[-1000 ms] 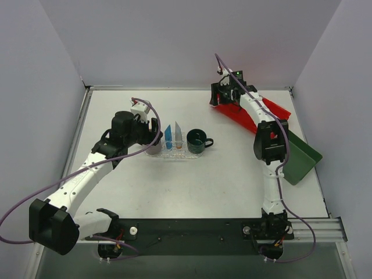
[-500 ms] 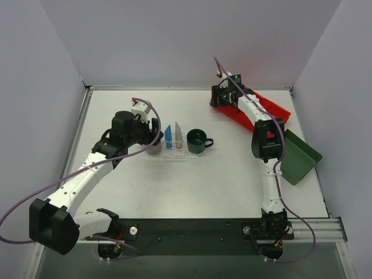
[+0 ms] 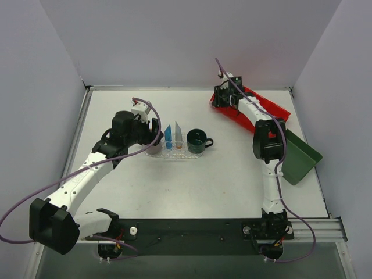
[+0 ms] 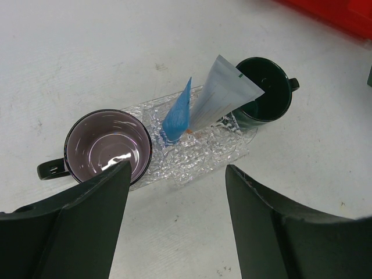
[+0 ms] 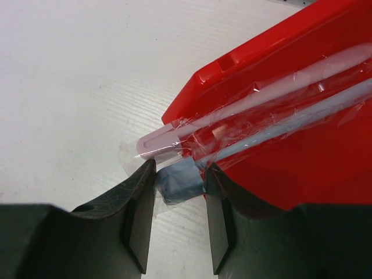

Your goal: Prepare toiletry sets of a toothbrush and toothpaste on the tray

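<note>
The clear glittery tray (image 4: 216,158) lies on the table with a blue tube (image 4: 177,113) and a white tube (image 4: 220,92) standing on it. My left gripper (image 4: 177,174) hovers open just in front of it, holding nothing. At the back right, two wrapped toothbrushes poke out over the corner of the red bin (image 5: 302,174). One is pale pink (image 5: 165,138) and one is blue-grey (image 5: 181,181). My right gripper (image 5: 180,174) is shut on the blue-grey toothbrush's wrapped head, just outside the bin's corner. From above, the right gripper (image 3: 218,99) is at the bin's left end.
A mauve cup (image 4: 107,148) stands at the tray's left end and a dark green mug (image 4: 267,87) at its right end. A dark green rectangular tray (image 3: 299,156) leans at the table's right edge, beside the right arm.
The right gripper's jaws have drawn in onto the blue-grey toothbrush's head at the bin's corner. The left arm has not moved.
</note>
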Controlling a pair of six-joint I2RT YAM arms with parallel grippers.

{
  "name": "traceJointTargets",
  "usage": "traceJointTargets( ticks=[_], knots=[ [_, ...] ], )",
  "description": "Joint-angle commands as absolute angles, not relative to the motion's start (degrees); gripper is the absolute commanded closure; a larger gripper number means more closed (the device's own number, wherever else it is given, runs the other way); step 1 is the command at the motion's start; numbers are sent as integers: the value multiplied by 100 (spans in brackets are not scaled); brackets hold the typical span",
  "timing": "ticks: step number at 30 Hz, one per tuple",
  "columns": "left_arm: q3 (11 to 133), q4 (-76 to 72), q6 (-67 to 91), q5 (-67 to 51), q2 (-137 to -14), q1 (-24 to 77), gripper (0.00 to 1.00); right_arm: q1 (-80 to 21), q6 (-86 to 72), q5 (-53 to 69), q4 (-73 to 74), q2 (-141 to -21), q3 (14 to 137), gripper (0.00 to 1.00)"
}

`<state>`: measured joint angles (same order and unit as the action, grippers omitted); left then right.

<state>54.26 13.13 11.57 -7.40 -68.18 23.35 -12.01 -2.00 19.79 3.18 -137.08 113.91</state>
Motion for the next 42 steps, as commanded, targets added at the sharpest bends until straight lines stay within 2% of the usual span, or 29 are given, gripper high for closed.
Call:
traceJointTargets(
  ticks=[1, 15, 25, 36, 42],
  knots=[
    [5687, 1151, 1178, -817, -6794, 2312, 24, -1169, -404, 2100, 264, -13071, 11058, 85],
    [5625, 1055, 1099, -975, -6645, 2320, 27, -1037, -1256, 2478, 149, -11875, 10328, 97],
    [5423, 643, 914, -1300, -6188, 2329, 27, -940, -2521, 3726, -182, -10620, 9608, 99],
    [5168, -394, 440, -2704, -5915, 2820, 27, -879, -4304, 4569, -764, -8949, 8193, 100],
    [5387, -1440, 492, -3629, -6213, 3488, 22, -870, -4869, 4562, -897, -7202, 7023, 99]
  ],
)
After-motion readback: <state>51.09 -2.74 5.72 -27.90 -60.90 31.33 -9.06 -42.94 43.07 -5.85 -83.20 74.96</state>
